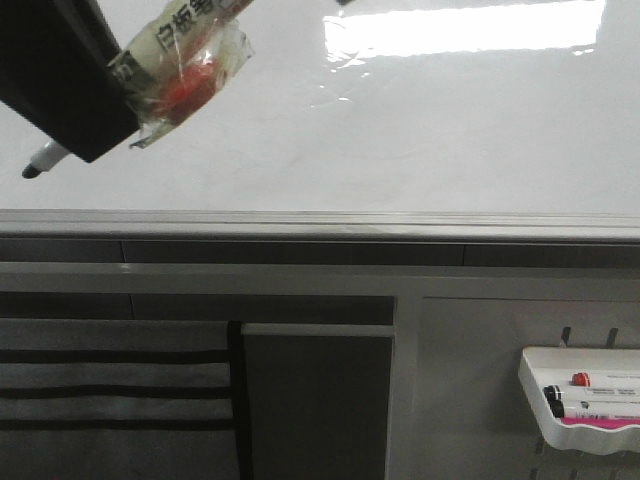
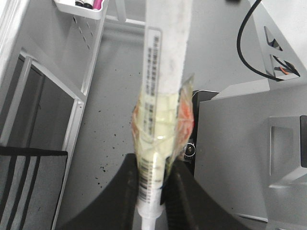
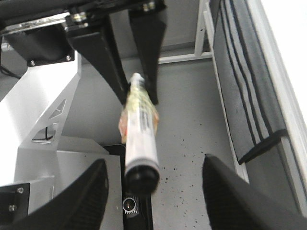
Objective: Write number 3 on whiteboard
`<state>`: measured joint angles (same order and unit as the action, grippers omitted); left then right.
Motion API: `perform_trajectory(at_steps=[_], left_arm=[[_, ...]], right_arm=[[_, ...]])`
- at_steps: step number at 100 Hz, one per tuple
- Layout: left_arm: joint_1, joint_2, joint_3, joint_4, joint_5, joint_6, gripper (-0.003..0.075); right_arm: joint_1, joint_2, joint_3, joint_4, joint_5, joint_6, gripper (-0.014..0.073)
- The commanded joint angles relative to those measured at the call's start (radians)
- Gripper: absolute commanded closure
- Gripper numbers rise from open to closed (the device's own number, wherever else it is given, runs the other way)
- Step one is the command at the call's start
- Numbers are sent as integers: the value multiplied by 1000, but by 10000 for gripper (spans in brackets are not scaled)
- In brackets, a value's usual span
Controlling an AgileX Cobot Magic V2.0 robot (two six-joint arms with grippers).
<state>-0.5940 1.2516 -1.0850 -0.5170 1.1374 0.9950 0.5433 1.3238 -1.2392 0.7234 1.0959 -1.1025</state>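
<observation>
The whiteboard (image 1: 420, 130) is glossy white with glare and a silver-grey lower edge; it also shows in the right wrist view (image 3: 288, 43). No number 3 or other black line shows on it. My left gripper (image 1: 105, 115) is at the upper left, shut on a white marker (image 1: 180, 45) wrapped in clear tape. The marker's black tip (image 1: 32, 170) points down-left, over the board's left part; I cannot tell if it touches. The left wrist view shows the jaws (image 2: 151, 189) clamped on the marker (image 2: 165, 72). My right gripper (image 3: 153, 191) is open and empty, the marker's black rear end (image 3: 142, 176) in front of it.
A small white tray (image 1: 580, 425) with several markers hangs below the board at the lower right, also in the left wrist view (image 2: 79, 8). A dark striped panel (image 1: 110, 400) and grey frame (image 1: 320, 280) lie under the board. The robot's grey base (image 3: 38, 110) is close.
</observation>
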Motion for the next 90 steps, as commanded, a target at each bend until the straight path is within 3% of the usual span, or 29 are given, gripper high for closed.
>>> perform_trajectory(at_steps=[1,40,66,90], left_arm=[[-15,-27,-33,-50,-29,5,741],[-15,-27,-33,-44,-29,6,741],[-15,-27,-33,-44,-32,6,741],[-15,-27,-33,-44,-39,6,741]], right_arm=[[33,8,-51,13,-39,-38,207],[97,68,-115,-26,-38,-56,216],[97,68,-115,-28,-27,-56,449],[97,68,-115,-28,-19,-56,544]])
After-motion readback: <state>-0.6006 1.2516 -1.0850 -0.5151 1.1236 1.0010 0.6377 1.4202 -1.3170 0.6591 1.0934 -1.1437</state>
